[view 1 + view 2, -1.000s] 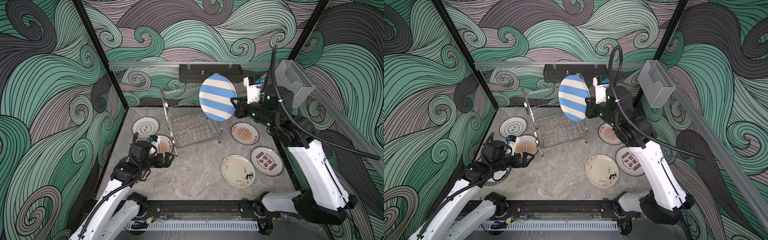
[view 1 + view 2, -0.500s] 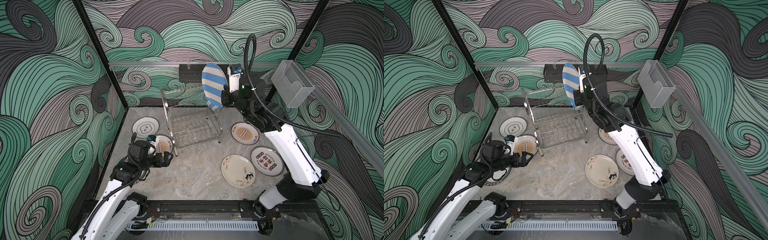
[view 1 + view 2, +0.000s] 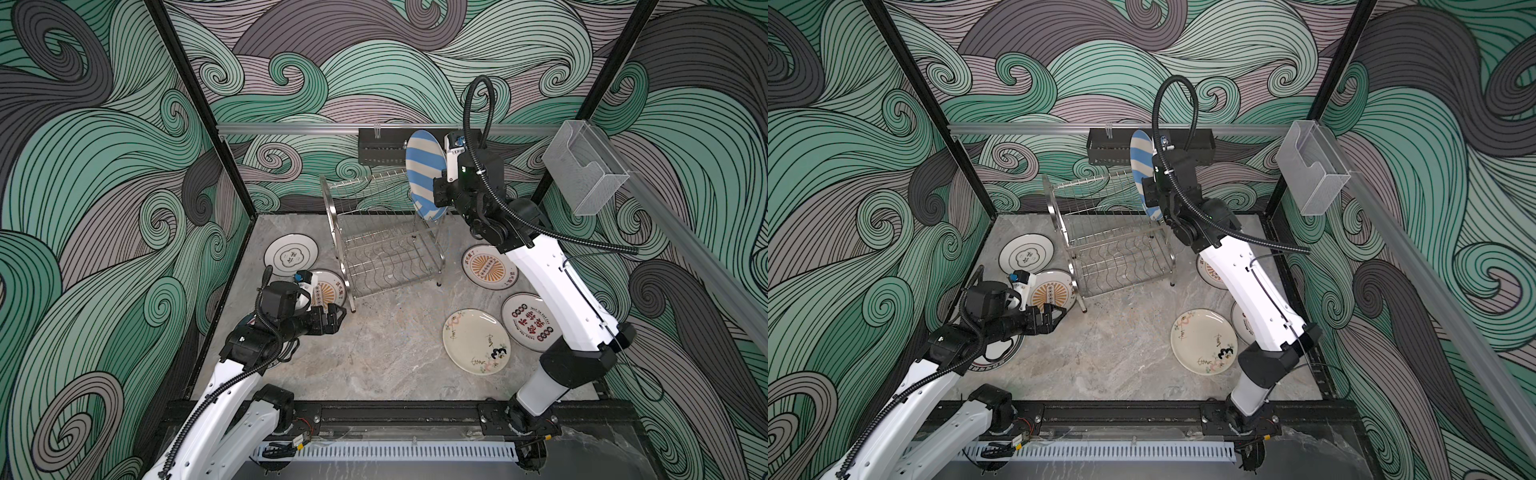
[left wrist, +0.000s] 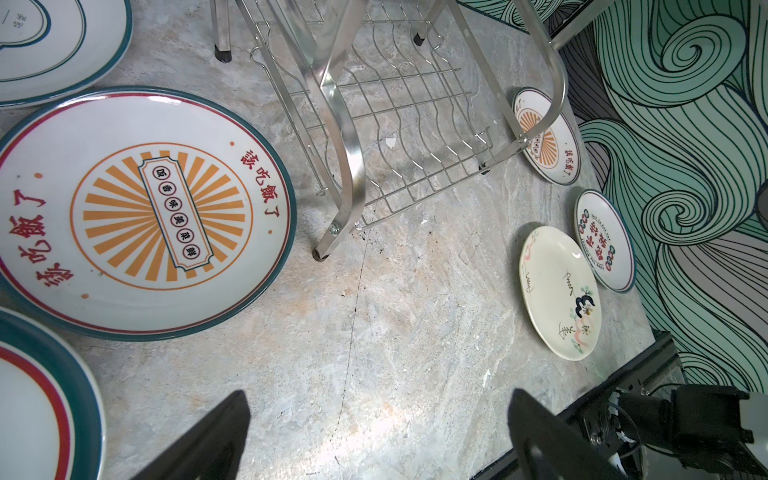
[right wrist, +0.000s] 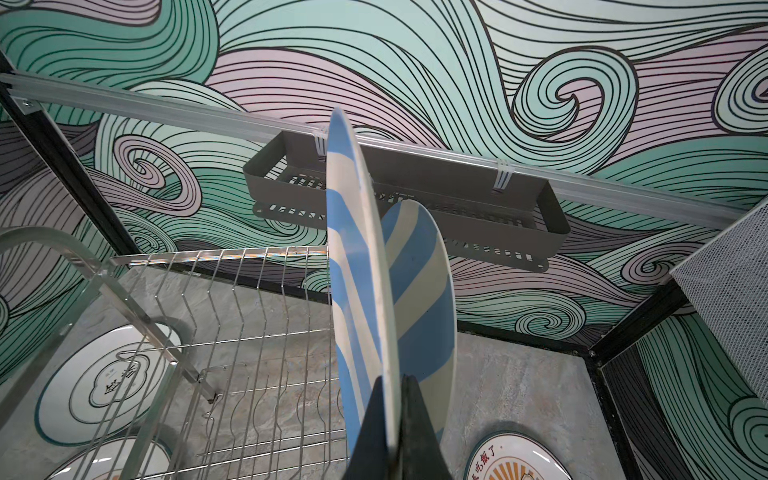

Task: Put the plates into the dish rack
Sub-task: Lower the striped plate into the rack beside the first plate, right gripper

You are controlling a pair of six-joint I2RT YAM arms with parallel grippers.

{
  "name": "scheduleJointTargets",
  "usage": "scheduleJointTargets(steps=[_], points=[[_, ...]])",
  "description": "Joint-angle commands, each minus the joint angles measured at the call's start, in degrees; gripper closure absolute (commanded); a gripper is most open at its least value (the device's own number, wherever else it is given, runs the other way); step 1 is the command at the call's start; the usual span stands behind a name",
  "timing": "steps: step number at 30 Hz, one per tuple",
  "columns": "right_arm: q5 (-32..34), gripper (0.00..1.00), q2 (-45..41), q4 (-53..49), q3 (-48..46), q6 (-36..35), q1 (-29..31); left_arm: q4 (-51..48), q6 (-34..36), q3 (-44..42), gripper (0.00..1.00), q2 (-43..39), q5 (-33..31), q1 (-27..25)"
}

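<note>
The blue-and-white striped round plate (image 3: 424,166) is gripped on edge by the right pincer (image 5: 392,399) over the shiny steel wire rack (image 3: 386,257), whose slot may be missed if the plate is tilted.

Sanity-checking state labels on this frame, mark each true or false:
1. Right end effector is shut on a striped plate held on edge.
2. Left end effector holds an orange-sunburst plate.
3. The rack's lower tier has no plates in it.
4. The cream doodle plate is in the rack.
1. True. The right end effector pinches the rim of the blue-and-white striped plate, which stands on edge.
2. False. The left end effector is open and empty; the orange-sunburst plate lies flat on the table beside it.
3. True. The dish rack shows only bare wire on its lower tier.
4. False. The cream doodle plate lies flat on the table.
</note>
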Motion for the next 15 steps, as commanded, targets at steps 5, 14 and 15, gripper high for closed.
scheduleJointTargets(steps=[5,14,15], points=[[0.1,1.0,1.9,3.7,0.1,2.3,-0.7,-0.4,0.8,0.0,0.01,-0.4,0.3,0.8],[2.7,1.0,3.6,3.7,-0.3,3.1,-1.0,-0.4,0.9,0.0,0.01,0.1,0.7,1.4],[2.9,1.0,3.7,3.7,-0.4,3.2,-1.0,-0.4,0.8,0.0,0.01,0.1,0.7,1.4]])
